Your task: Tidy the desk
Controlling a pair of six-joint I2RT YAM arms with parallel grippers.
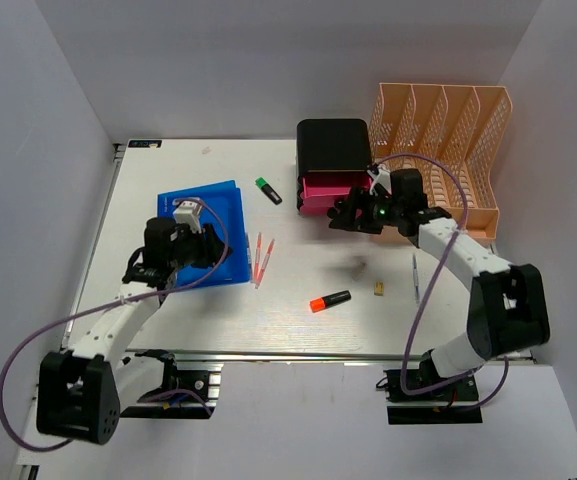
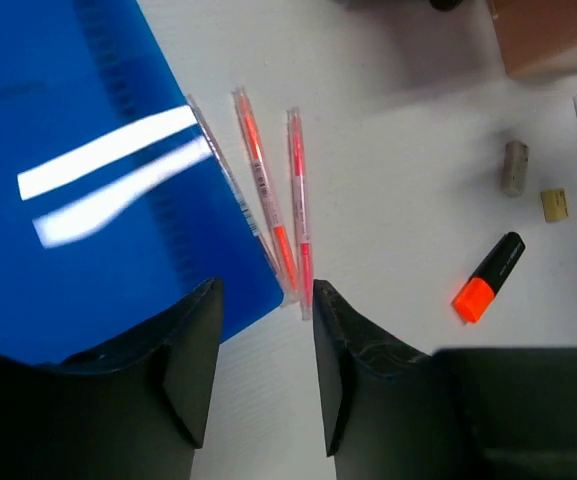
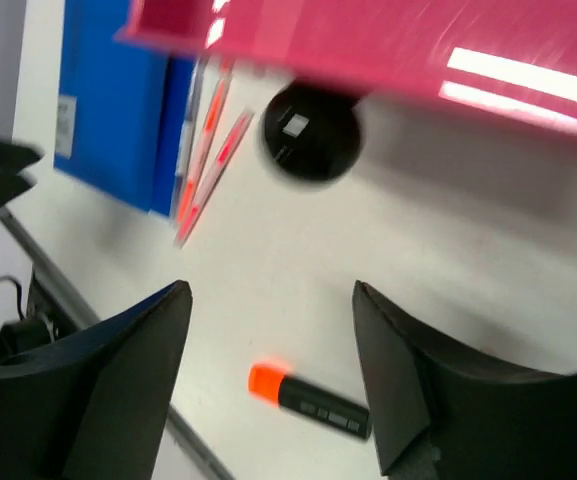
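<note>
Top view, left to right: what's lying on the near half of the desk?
blue folder → red pens → orange highlighter → small brownish stub → yellow block → blue pen. The green highlighter is left out: it is farther back, in line with the pens.

left arm: white links, black joints; I see its big black joint block at 7 o'clock of the top view
right arm: same build, block at 4 o'clock
cables: purple, one per arm
wrist light: green dot, right arm
left fingers: matte black wedges
right fingers: matte black, same shape
</note>
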